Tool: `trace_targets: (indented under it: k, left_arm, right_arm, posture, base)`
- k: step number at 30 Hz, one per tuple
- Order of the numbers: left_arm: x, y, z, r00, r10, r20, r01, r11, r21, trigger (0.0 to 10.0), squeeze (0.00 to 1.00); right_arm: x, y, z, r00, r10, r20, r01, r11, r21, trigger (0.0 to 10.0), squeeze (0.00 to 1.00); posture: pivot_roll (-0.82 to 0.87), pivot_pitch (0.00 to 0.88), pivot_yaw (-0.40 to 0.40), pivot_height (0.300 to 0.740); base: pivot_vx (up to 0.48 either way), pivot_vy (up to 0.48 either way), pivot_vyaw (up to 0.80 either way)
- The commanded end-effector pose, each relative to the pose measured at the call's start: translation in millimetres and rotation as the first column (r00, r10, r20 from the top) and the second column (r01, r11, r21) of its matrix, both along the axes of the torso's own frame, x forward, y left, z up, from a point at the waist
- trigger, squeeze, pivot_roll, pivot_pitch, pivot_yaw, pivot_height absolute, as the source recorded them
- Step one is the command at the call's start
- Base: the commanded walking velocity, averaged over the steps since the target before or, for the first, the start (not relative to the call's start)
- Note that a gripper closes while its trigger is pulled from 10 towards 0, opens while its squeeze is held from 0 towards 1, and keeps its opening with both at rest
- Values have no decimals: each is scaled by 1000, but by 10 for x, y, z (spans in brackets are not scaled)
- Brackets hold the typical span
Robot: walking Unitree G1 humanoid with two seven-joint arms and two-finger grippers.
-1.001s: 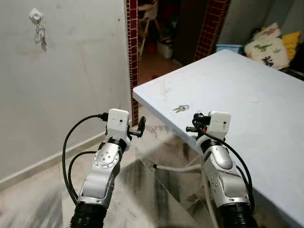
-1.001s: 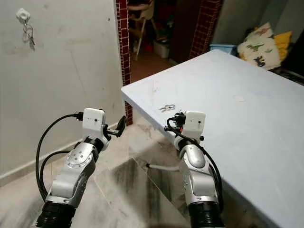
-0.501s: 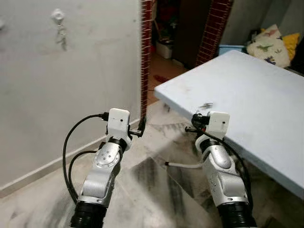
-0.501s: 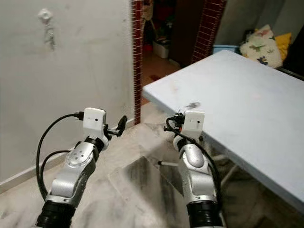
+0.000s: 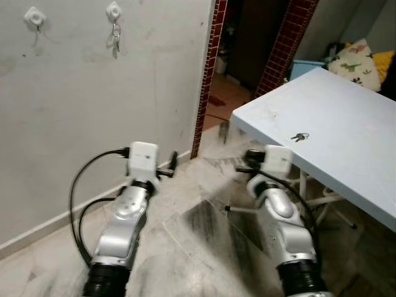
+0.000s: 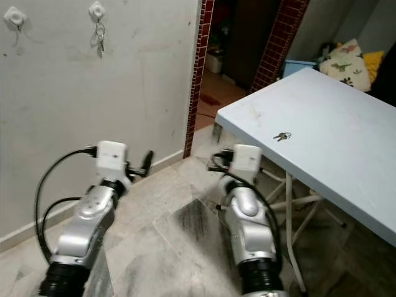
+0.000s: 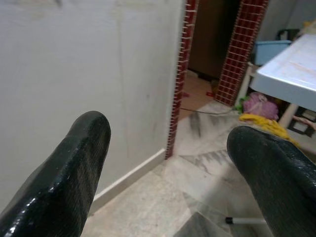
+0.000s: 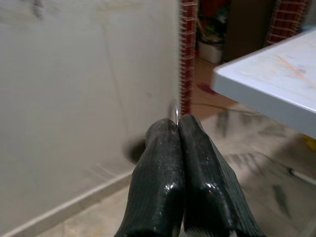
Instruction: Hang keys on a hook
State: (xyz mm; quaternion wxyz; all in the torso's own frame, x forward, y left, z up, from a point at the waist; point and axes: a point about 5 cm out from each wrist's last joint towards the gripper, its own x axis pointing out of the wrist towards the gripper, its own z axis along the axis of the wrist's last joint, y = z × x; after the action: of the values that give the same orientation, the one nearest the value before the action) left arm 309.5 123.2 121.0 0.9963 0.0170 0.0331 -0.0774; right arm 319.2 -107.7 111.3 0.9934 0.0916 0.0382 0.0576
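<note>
Right gripper (image 8: 178, 129) pinched shut w/ a thin metal ring at the tips, prob a key ring; left gripper (image 7: 168, 163) wide open, empty. Cam has swung left: empty wall hook (image 5: 34, 17) now in view beside the hook w/ keys (image 5: 114, 38). Spare keys (image 5: 299, 137) on table (image 5: 346, 117). Wrist cam shows the ring; head cams don't.

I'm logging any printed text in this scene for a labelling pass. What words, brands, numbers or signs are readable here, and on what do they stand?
There is no readable text in these pictures.
The cushion past the table carries dinosaur pictures, no words that can be made out.
The white camera housings on the wrists, the two wall hooks and the keys on the table show no legible marking.
</note>
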Motion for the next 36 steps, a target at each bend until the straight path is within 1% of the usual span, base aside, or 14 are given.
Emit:
trace_targets:
  k: [1,6,12,29,36]
  left_arm:
    - [9,-135,66,999,-31,29,31,999,-17,10000,0]
    - [-1,-144,62,998,-47,30,47,999,-20,10000,0]
    - [34,-136,90,998,-47,38,48,998,-27,10000,0]
    - [29,-112,92,998,-51,42,52,998,-38,10000,0]
    - [39,-125,98,997,-64,42,66,997,-46,10000,0]
  right_arm:
    - [4,-117,44,999,-37,24,37,999,-6,10000,0]
    - [-8,-90,61,999,-28,38,29,999,-13,10000,0]
    - [8,-71,97,999,-11,52,12,1000,-23,10000,0]
    - [19,-15,108,998,13,61,-12,1000,-21,10000,0]
    - [18,-24,106,998,13,63,-12,1000,-25,10000,0]
  posture:
    - [116,0,-101,740]
    - [103,0,-91,740]
    - [101,0,-90,740]
    - [127,0,-89,740]
    - [124,0,-84,740]
  base:
    - [0,0,0]
    - [0,0,458]
    - [0,0,800]
    - [0,0,800]
    - [0,0,800]
